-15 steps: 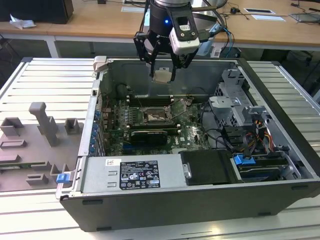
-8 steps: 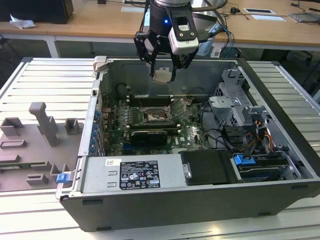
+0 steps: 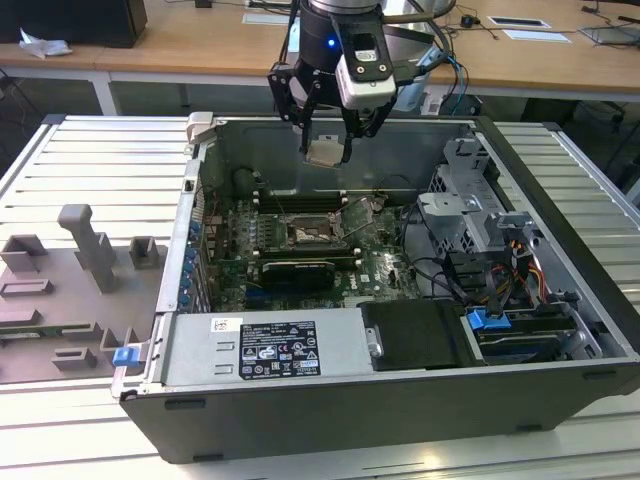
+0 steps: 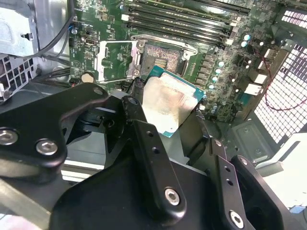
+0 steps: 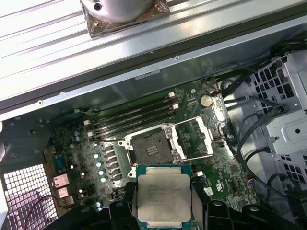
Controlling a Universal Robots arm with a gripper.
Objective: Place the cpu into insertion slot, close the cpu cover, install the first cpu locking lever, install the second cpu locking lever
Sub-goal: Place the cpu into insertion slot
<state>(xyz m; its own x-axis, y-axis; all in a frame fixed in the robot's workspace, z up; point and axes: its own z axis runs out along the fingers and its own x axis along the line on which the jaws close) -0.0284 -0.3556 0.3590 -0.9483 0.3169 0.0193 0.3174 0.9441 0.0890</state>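
**Gripper (image 3: 325,150), cpu in hand.** My fingers (image 5: 121,211) are spread wide on two opp. edges of the cpu (image 5: 164,196). Its pale metal top and green rim show in both wrist views, and nothing touches it but my pads.

I hang over the far half of the open computer case (image 3: 192,250), above the motherboard (image 3: 230,262) and clear of it.

**In the case:**
- The insertion slot (image 5: 151,149) is a bare dark square w/ a silvery rim. It sits lower than the cpu and apart from it.
- The cpu cover (image 5: 197,138) is swung up off the slot, tilted at the slot's side toward the exterior view's right.
- The memory slots (image 3: 300,198) run just beyond the slot, on the far side.
- The power supply (image 3: 265,350) lies along the near wall.
- The drive cage (image 3: 470,200) and cables are at the exterior view's right.

**Room:** the space directly over the slot is open. The far case wall is near behind me.
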